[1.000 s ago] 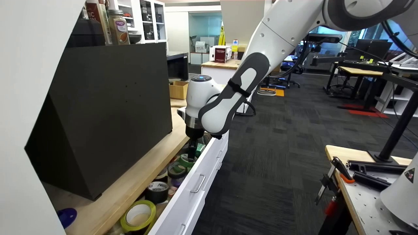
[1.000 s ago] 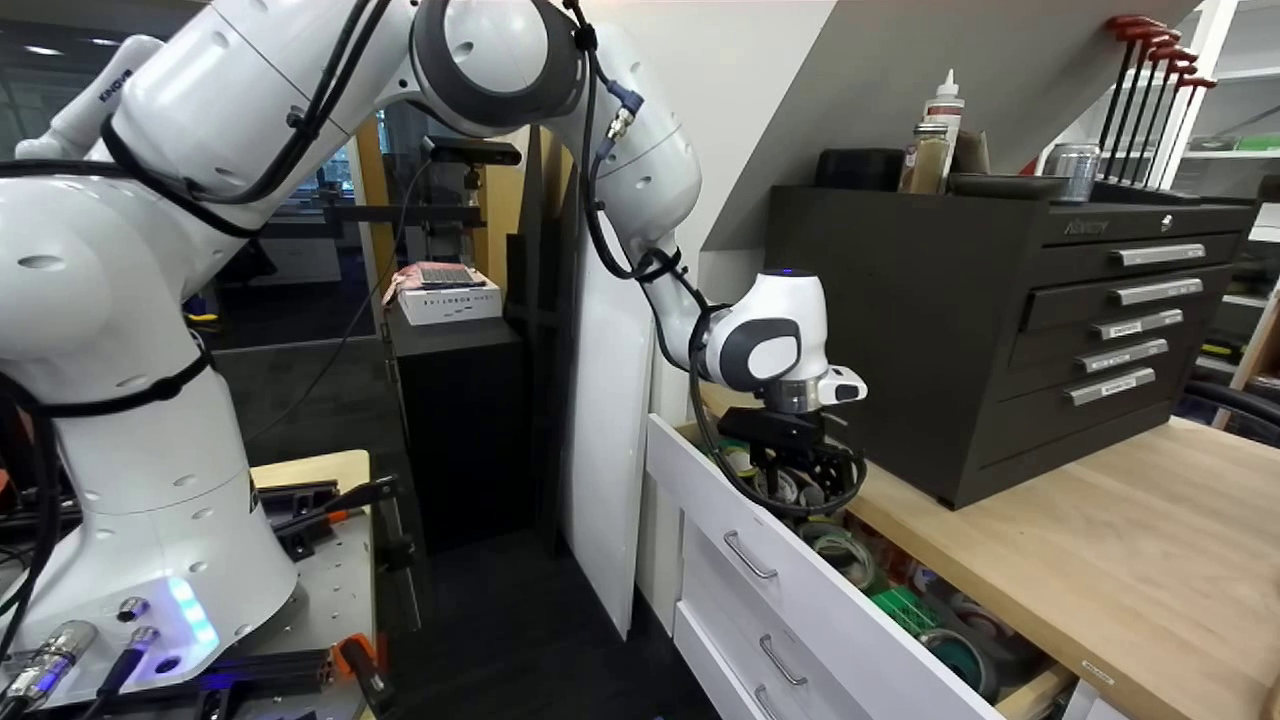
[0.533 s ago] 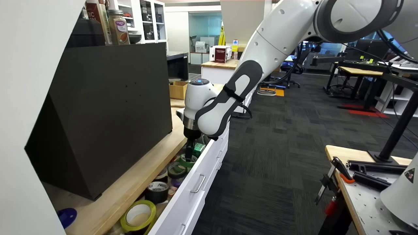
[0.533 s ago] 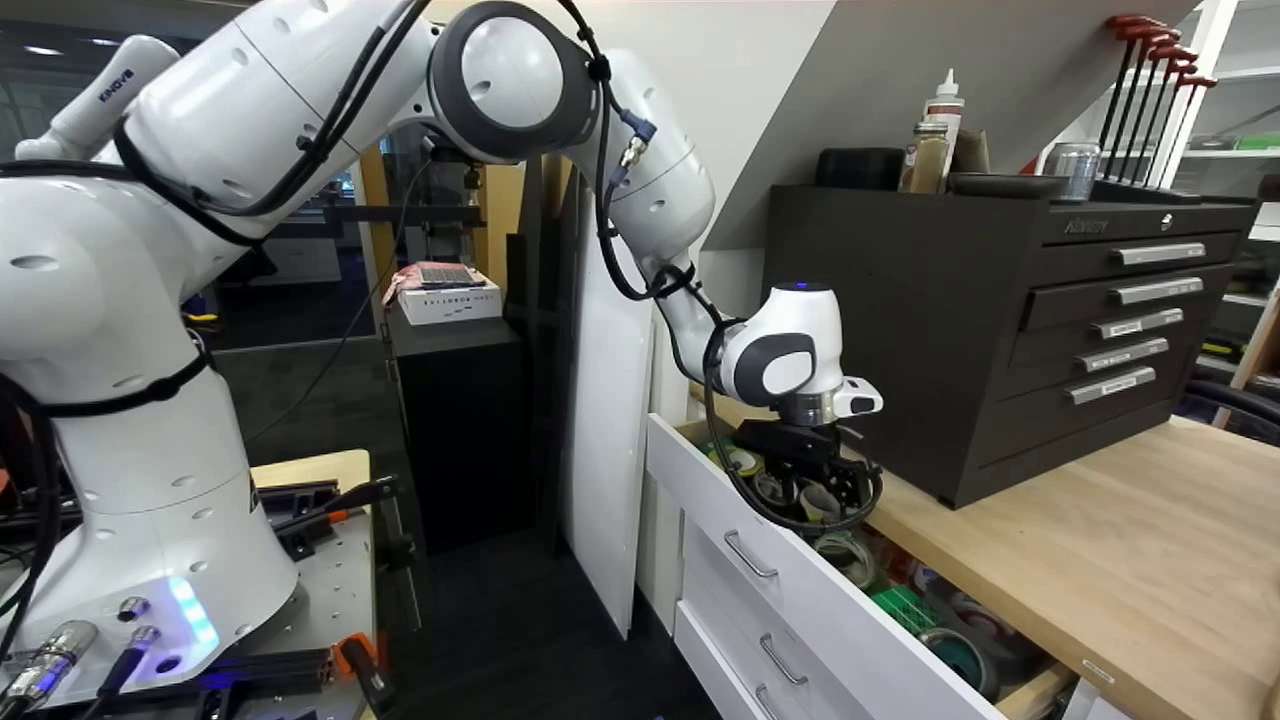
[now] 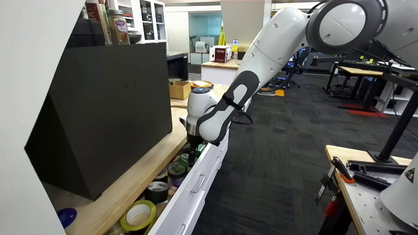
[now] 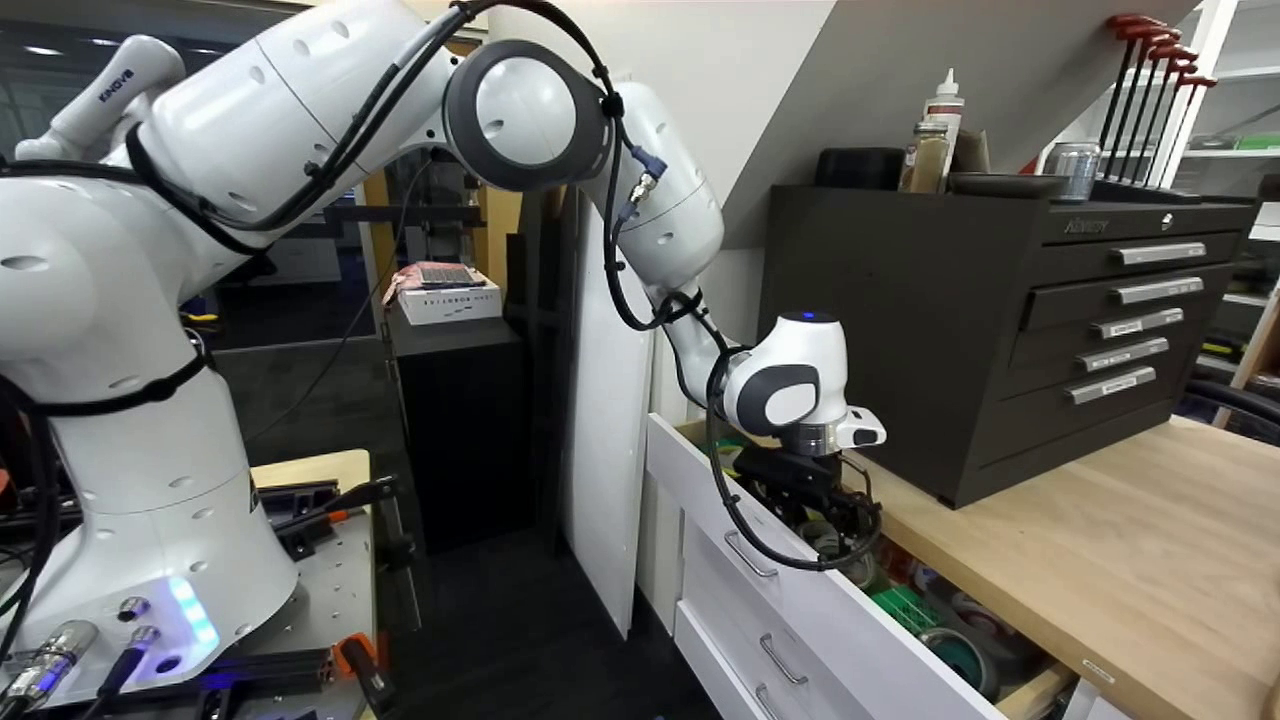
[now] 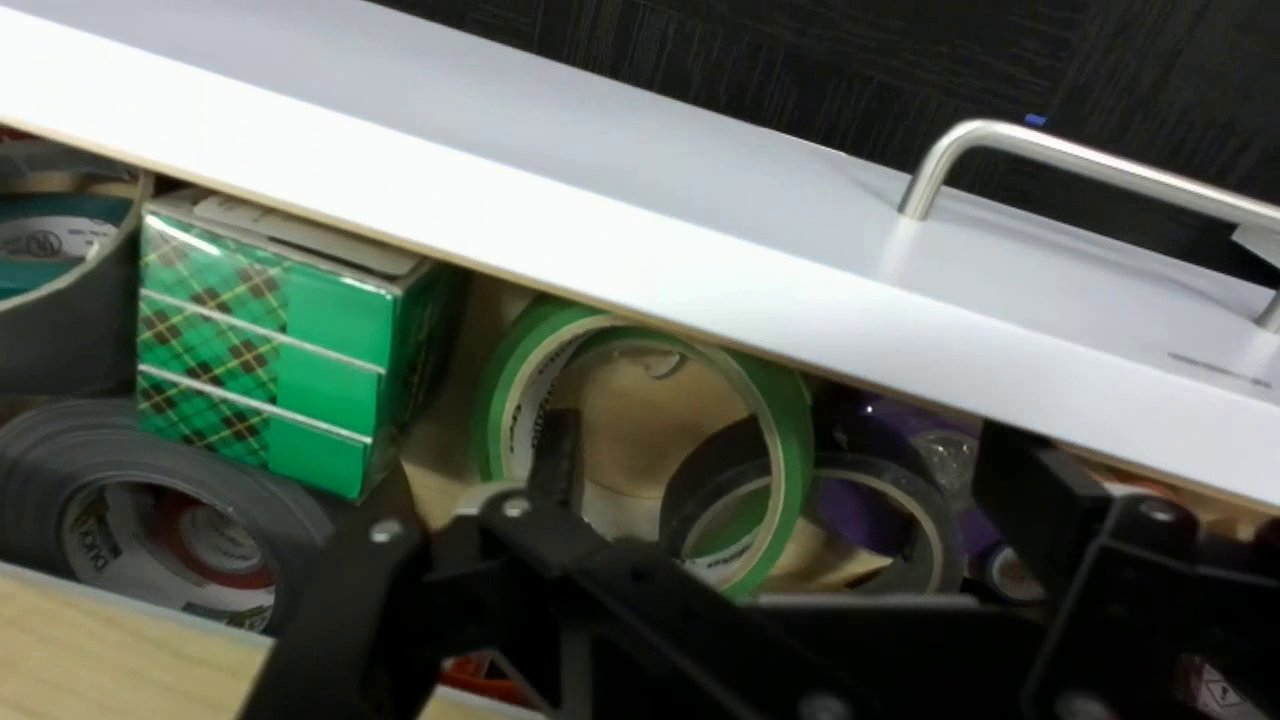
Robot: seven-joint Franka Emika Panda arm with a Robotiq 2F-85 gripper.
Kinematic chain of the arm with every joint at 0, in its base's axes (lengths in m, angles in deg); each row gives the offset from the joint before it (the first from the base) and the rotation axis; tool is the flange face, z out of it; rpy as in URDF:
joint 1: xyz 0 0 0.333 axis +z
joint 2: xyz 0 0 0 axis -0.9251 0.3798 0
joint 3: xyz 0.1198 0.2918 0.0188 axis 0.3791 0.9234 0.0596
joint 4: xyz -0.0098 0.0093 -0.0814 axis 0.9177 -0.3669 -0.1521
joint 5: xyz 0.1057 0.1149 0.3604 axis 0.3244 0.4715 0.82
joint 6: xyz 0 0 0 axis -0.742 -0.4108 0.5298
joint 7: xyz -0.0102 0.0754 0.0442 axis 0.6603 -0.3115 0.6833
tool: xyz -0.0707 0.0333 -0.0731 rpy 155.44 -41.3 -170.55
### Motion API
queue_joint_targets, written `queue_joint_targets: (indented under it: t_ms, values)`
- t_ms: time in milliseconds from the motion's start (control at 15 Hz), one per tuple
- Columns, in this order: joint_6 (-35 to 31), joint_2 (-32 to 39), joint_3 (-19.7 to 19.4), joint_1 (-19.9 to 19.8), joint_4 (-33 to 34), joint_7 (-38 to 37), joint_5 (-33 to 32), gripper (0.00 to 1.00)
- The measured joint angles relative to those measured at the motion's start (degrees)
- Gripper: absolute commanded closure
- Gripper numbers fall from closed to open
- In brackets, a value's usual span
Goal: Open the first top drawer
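The top drawer's white front (image 5: pixel 178 199) stands pulled out from under the wooden top in both exterior views (image 6: pixel 850 610). Its silver bar handle (image 5: pixel 198 183) is on the outer face and also shows in the wrist view (image 7: pixel 1100 165). Tape rolls and a green plaid box (image 7: pixel 260 340) lie inside. My gripper (image 5: pixel 192 158) points down into the drawer, behind its front panel. In the wrist view the gripper (image 7: pixel 785 465) has its fingers wide apart, with nothing held. A green tape roll (image 7: pixel 795 450) and a dark roll lie below and between them. The cable partly hides the fingers in an exterior view (image 6: pixel 830 525).
A black tool chest (image 5: pixel 114 114) stands on the wooden top (image 6: pixel 1120 540) close beside the hand. Taller white drawer fronts (image 6: pixel 735 610) lie below the open drawer. A white panel (image 6: pixel 610 450) stands near the drawer's far end. A table with clamps (image 5: pixel 369 202) is across the floor.
My hand has moved down a little, and the arm's elbow has dropped. The fingers sit lower in the drawer, closer to its front panel than half a second ago. The drawer has not moved.
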State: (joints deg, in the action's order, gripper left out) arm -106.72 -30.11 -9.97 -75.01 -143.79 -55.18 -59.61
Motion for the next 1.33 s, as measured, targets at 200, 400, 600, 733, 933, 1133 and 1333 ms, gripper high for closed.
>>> queue_joint_targets:
  t_ms: [200, 400, 600, 733, 933, 1133, 1333]
  values:
    - [0.01, 0.8, 0.43, -0.81, 0.4, 0.0, 0.12, 0.0]
    - [0.45, 0.82, 1.66, -2.0, 0.42, 0.22, 0.19, 0.0]
    - [1.17, 0.76, 2.95, -3.36, 0.27, 0.94, 0.19, 0.0]
    - [2.12, 0.54, 3.68, -4.2, -0.28, 1.31, 0.19, 0.0]
    - [3.45, -0.35, 4.02, -4.72, -2.02, 1.43, 0.19, 0.0]
    - [3.74, -1.17, 4.01, -4.79, -4.01, 1.54, 0.19, 0.0]
    - [3.73, -2.09, 3.96, -4.8, -5.71, 1.82, 0.18, 0.0]
